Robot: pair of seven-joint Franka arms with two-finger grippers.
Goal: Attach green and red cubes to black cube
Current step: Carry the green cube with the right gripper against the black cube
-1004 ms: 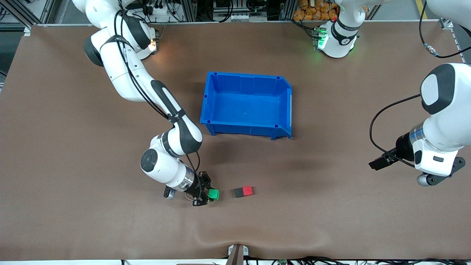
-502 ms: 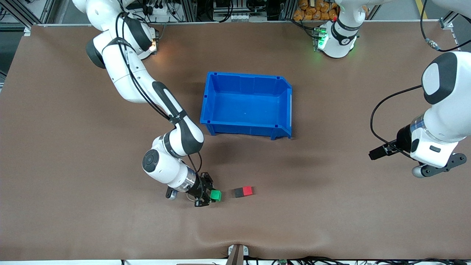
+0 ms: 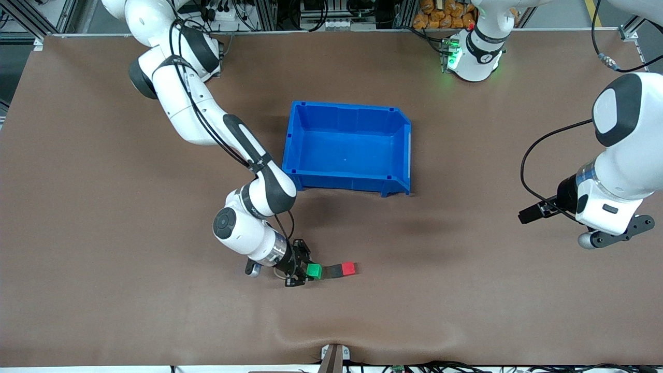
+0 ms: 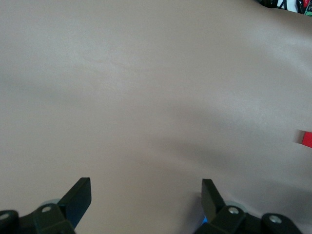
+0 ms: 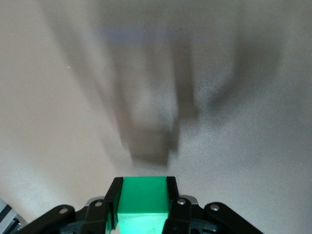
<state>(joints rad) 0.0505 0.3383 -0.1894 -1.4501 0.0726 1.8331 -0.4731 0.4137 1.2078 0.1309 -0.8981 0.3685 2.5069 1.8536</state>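
Note:
The black cube (image 3: 334,270) and the red cube (image 3: 349,268) sit joined side by side on the brown table, nearer the front camera than the blue bin. My right gripper (image 3: 310,272) is shut on the green cube (image 3: 314,271), low over the table right beside the black cube's free side. In the right wrist view the green cube (image 5: 144,195) fills the space between the fingers (image 5: 113,195), and only bare table and shadows show ahead. My left gripper (image 4: 146,187) is open and holds nothing; it hangs (image 3: 614,234) over the left arm's end of the table.
An empty blue bin (image 3: 347,177) stands mid-table, farther from the front camera than the cubes. The red cube (image 4: 306,139) shows at the edge of the left wrist view. A ripple in the table cover (image 3: 311,331) runs near the front edge.
My right gripper has carried the green cube sideways toward the black cube, closing most of the gap. The left arm lifted slightly, then held still.

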